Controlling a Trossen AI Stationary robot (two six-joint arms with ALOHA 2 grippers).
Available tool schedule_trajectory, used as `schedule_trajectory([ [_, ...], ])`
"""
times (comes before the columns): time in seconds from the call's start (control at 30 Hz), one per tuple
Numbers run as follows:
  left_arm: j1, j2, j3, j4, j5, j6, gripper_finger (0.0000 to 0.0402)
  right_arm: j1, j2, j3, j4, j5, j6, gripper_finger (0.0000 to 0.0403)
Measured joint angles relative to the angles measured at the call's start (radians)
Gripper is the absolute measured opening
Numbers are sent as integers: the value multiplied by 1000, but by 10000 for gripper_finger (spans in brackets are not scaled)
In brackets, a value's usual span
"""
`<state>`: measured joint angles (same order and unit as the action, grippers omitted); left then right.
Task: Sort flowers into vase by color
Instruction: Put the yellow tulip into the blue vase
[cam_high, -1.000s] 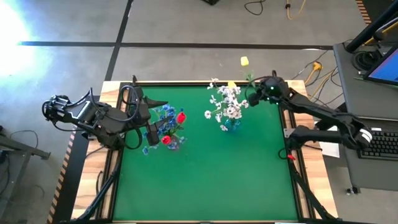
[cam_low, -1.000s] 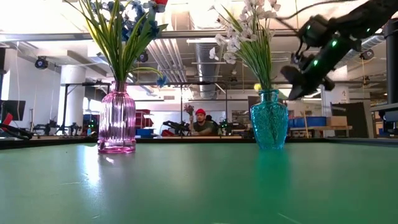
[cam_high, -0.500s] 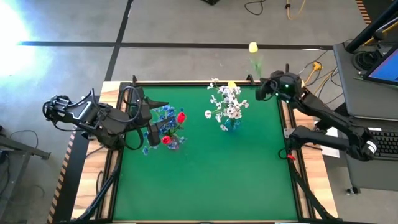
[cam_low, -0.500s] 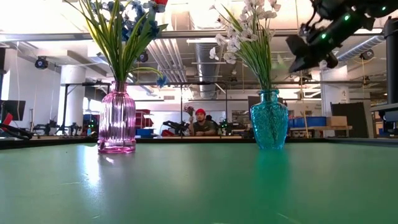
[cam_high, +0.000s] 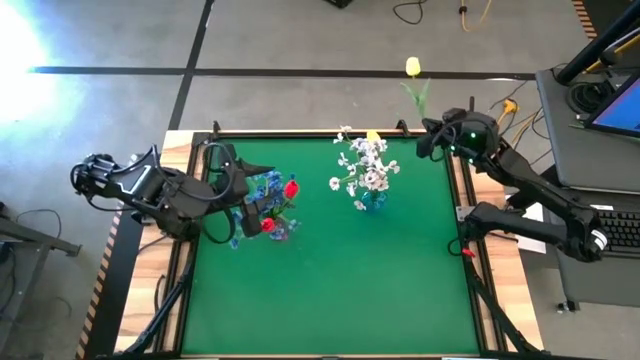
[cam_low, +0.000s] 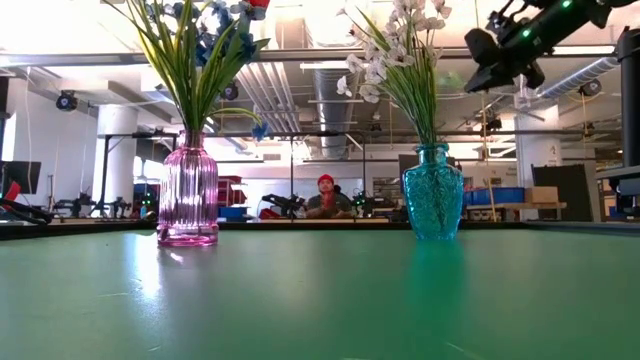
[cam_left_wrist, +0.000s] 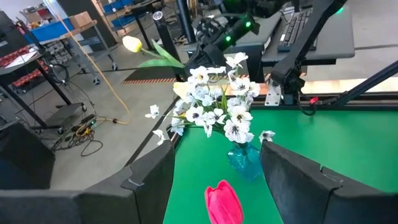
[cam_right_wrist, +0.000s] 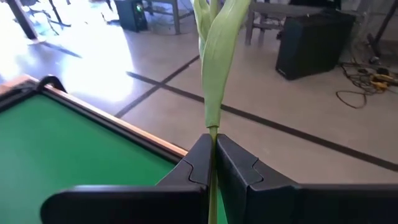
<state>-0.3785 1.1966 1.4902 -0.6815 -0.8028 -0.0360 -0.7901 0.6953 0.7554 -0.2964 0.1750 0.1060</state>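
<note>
Green felt covers the surface (cam_high: 330, 270) in the high view, and I see my right gripper (cam_high: 430, 138) lifted over its far right corner, fingers clamped on the stem of a yellow tulip (cam_high: 412, 67) whose bud hangs out beyond the surface edge, over the floor. Near the far middle stands the teal vase (cam_high: 372, 200) with the white flowers (cam_high: 365, 168). Over on the left, the left gripper (cam_high: 243, 212) hovers just beside the blue flowers (cam_high: 267, 186) and two red tulips (cam_high: 290, 187), its fingers spread apart and holding nothing.

From the low view, the pink ribbed vase (cam_low: 188, 195) stands on the left with green leaves and blue blooms rising from it, and the teal vase (cam_low: 433, 192) stands to its right with the white sprays. My right gripper (cam_low: 482, 62) sits high up, above and to the right of the teal vase. A person in a red cap (cam_low: 324, 197) is far back in the room.

Through the left wrist view, I look between two parted fingers (cam_left_wrist: 146, 180) at a red bud (cam_left_wrist: 222, 202) close in, the white bunch in its teal vase farther off, and the yellow tulip (cam_left_wrist: 132, 43) beyond.

Through the right wrist view, the fingers (cam_right_wrist: 199, 163) are pressed together on the pale green stem (cam_right_wrist: 214, 62), which stands upright from them.
</note>
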Motion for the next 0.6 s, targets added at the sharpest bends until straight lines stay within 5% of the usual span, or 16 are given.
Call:
schedule_trajectory([
  [0.27,0,35,0,1,10,7,224,74,-78,13,48,-28,8,12],
  [0.6,0,100,0,154,192,120,224,281,-119,105,177,-127,35,12],
])
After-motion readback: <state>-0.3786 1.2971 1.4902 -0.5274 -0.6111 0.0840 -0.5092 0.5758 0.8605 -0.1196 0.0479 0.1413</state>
